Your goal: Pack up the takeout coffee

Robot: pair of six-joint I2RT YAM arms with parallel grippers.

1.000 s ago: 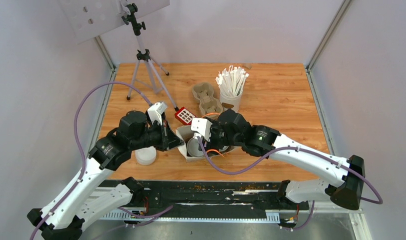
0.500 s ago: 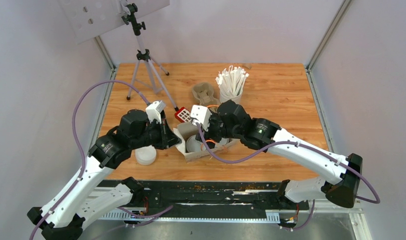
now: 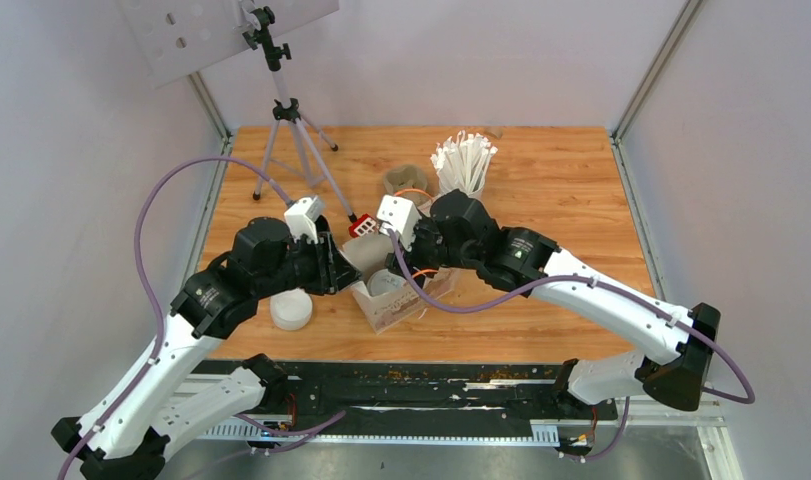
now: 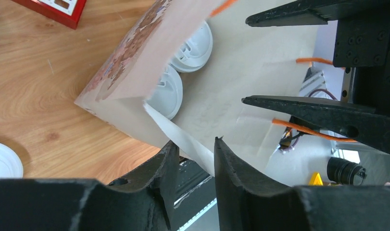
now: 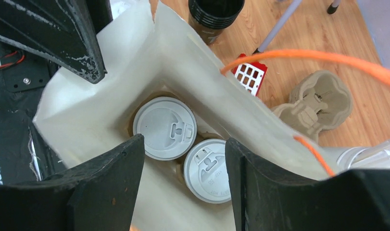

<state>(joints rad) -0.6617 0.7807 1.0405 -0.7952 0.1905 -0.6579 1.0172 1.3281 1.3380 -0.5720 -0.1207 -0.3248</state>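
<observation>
Right wrist view looked straight down into the white paper bag (image 5: 135, 62), where both coffee cups (image 5: 165, 127) stood side by side on its floor, lids on and touching. The right hand (image 5: 183, 144) hung open over the bag's mouth, its fingers spread wide and clamping nothing, with an orange handle loop (image 5: 298, 55) crossing close by. At the bag's near corner the left hand (image 4: 195, 144) had its fingers parted around a fold of the rim, loose rather than pinching.

With that corner unheld, the bag could probably sag or tip. A finger catching the orange loop on the way out would drag the bag and upset the cups.

Beyond the bag lay a pulp tray (image 5: 315, 98), a red gridded piece (image 5: 248, 72) and a cup of wrapped sticks (image 3: 463, 165). A round white piece (image 3: 291, 310) sat on the desk (image 3: 561, 180) on the bag's left-arm side. Nothing blocked the bag's mouth.
</observation>
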